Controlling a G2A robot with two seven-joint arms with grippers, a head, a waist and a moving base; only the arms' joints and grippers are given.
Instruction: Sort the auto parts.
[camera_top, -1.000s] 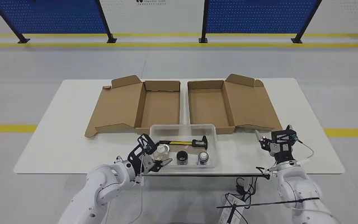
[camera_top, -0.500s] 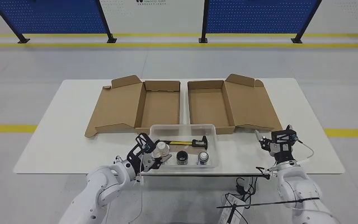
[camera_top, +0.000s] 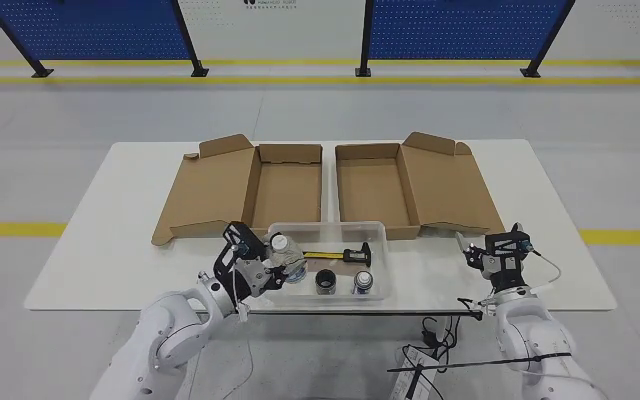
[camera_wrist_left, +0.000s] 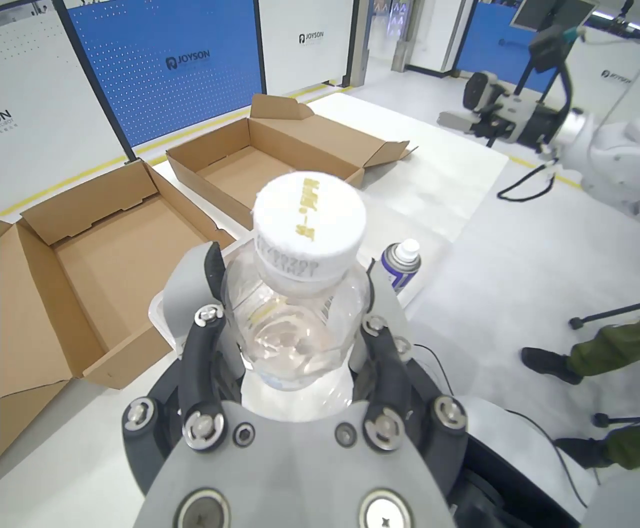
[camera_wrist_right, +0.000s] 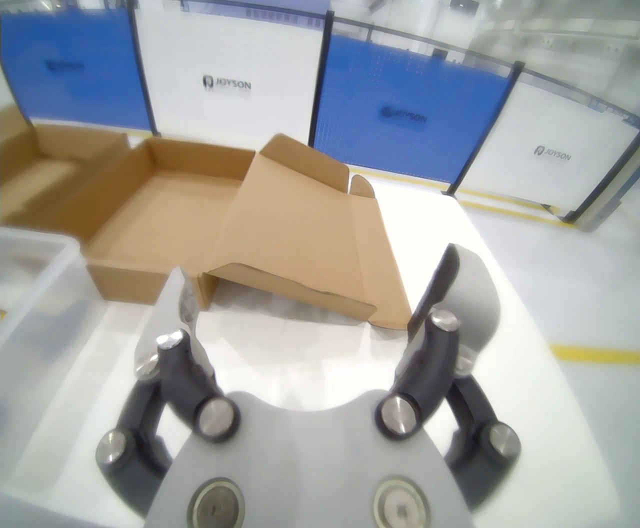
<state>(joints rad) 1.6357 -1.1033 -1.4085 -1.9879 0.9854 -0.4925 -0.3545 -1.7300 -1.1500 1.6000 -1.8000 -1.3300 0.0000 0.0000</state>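
**Left gripper (camera_wrist_left: 292, 280) pinching a clear bottle (camera_wrist_left: 300, 320) above the bin's left end; right gripper (camera_wrist_right: 312, 275) spread wide, holding nothing.**

The bottle is round, thin-walled clear plastic with a ribbed white cap (camera_wrist_left: 309, 220). The grey pads clamp its body just below the cap, and it hangs over the left end of the translucent plastic bin (camera_top: 330, 224), just near of the left cardboard box (camera_top: 285, 190). The slick, curved wall looks likely to twist or slide between the hard pads during a carry, and too firm a squeeze could buckle it. A low path might clip the box's near wall. The corrugated card is light and would probably skid on the smooth white table (camera_top: 120, 250). The right gripper sits over the table's near right corner — well apart from it all.
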